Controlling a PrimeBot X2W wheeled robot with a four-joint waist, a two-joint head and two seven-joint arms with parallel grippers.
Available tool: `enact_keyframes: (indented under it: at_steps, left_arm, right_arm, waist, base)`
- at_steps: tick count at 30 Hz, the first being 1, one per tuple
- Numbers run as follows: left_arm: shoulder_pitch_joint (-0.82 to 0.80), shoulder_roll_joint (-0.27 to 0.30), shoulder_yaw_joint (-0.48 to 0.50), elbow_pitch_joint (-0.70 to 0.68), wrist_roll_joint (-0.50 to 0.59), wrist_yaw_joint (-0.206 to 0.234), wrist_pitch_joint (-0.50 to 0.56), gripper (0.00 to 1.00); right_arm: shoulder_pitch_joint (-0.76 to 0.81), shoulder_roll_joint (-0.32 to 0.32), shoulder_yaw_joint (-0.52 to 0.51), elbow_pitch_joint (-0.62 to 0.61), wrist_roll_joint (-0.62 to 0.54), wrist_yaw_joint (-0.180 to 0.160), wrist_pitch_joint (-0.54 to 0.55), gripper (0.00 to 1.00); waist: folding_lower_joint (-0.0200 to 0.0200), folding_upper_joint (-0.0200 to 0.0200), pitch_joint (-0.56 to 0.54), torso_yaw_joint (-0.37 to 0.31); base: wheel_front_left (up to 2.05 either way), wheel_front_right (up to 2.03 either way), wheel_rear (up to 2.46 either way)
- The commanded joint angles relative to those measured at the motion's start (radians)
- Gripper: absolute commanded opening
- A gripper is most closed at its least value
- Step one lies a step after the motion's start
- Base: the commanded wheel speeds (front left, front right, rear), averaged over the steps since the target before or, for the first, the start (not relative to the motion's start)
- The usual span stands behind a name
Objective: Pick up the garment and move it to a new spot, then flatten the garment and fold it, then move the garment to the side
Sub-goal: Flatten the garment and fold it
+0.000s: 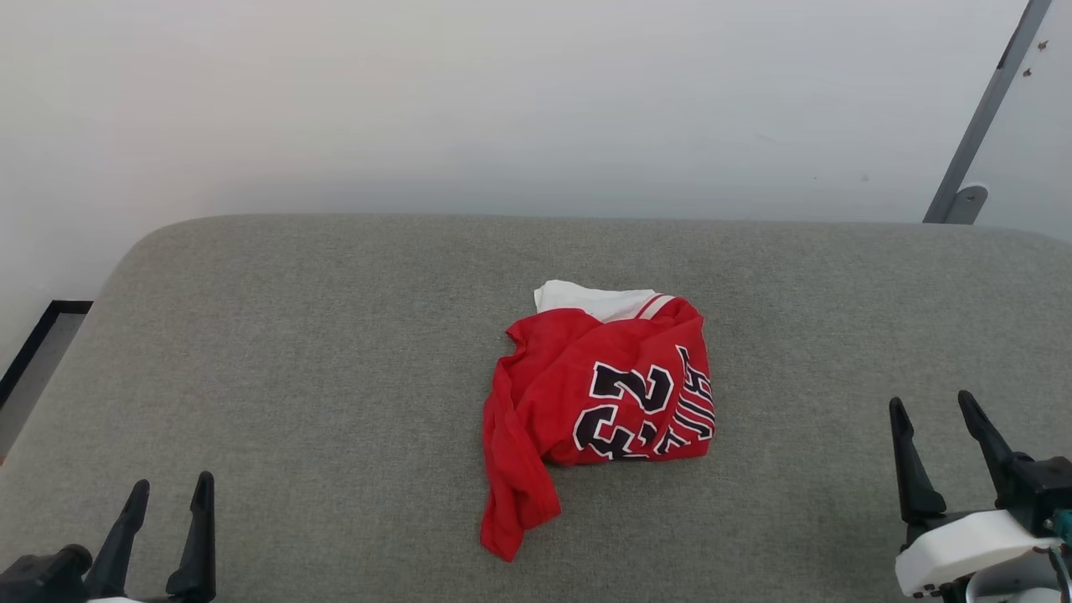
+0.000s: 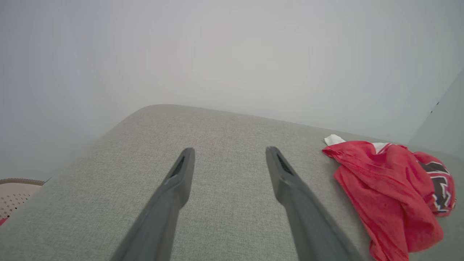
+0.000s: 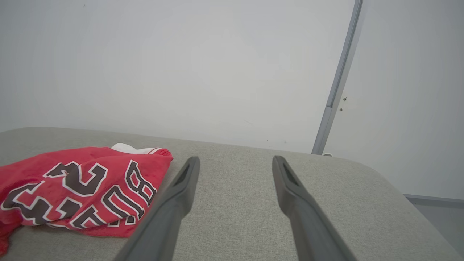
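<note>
The garment [image 1: 599, 398] lies crumpled in a heap at the middle of the grey padded surface [image 1: 318, 335]: red fabric, a white sleeve at its far edge, black white-outlined lettering and the number 23 facing up. My left gripper [image 1: 172, 490] stands open at the lower left, well apart from it. My right gripper [image 1: 932, 406] is open at the lower right, also clear of it. The left wrist view has the garment [image 2: 391, 188] to the right of the open left gripper [image 2: 228, 152]. In the right wrist view the garment [image 3: 79, 188] lies left of the open right gripper [image 3: 235, 161].
A pale wall rises behind the surface. A grey metal bar [image 1: 984, 109] leans at the back right. The surface's left edge drops to a floor with a dark strip [image 1: 38, 343]. A beige perforated object [image 2: 16, 194] sits at the left edge of the left wrist view.
</note>
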Motion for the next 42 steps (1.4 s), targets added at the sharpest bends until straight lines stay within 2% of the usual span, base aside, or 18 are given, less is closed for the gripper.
enact_keyframes:
  at_steps: [1,11,19,27,28,36,40,41,42]
  left_arm:
    - [-0.016,-0.002,-0.003,0.001,0.008,-0.005,-0.006,1.00]
    - [-0.029,-0.028,-0.010,-0.001,-0.001,-0.010,-0.006,1.00]
    - [-0.043,-0.069,-0.035,-0.012,0.025,-0.013,-0.006,1.00]
    - [-0.083,-0.103,-0.071,-0.011,0.036,-0.015,-0.006,1.00]
    - [-0.083,-0.103,-0.071,-0.011,0.036,-0.015,-0.006,1.00]
    - [-0.138,-0.135,-0.112,-0.005,0.031,-0.016,-0.006,1.00]
    - [-0.160,-0.147,-0.125,-0.005,0.023,-0.015,-0.006,1.00]
    - [-0.164,-0.147,-0.124,-0.005,0.022,-0.015,-0.006,1.00]
    - [-0.166,-0.149,-0.124,-0.004,0.020,-0.015,-0.006,1.00]
  right_arm:
    - [0.006,0.004,0.005,-0.002,0.000,0.000,-0.004,1.00]
    - [-0.015,0.004,0.055,0.006,0.004,0.000,-0.005,1.00]
    - [-0.118,-0.057,0.229,0.093,0.053,0.000,0.058,1.00]
    - [-0.262,-0.129,0.432,0.195,0.156,0.000,0.261,1.00]
    - [-0.262,-0.129,0.432,0.195,0.156,0.000,0.261,1.00]
    - [-0.404,-0.192,0.593,0.308,0.208,0.000,0.510,1.00]
    - [-0.463,-0.197,0.649,0.384,0.228,0.000,0.625,1.00]
    - [-0.473,-0.193,0.662,0.401,0.240,0.000,0.643,0.64]
    - [-0.485,-0.191,0.674,0.409,0.242,0.000,0.647,0.00]
  waist:
    - [0.0000,-0.0001,0.001,0.000]
    - [0.0000,-0.0001,0.012,0.027]
    - [0.0000,-0.0001,0.039,0.098]
    - [0.0000,-0.0001,0.098,0.191]
    - [0.0000,-0.0001,0.098,0.191]
    - [0.0000,-0.0001,0.168,0.266]
    - [0.0000,-0.0001,0.199,0.285]
    - [0.0000,-0.0001,0.205,0.286]
    - [0.0000,-0.0001,0.209,0.287]
  base:
    - [0.00,0.00,0.00]
    - [0.00,0.00,0.00]
    - [0.00,0.00,0.00]
    - [0.00,0.00,0.00]
    - [0.00,0.00,0.00]
    - [0.00,0.00,0.00]
    - [0.00,0.00,0.00]
    - [0.00,0.00,0.00]
    - [0.00,0.00,0.00]
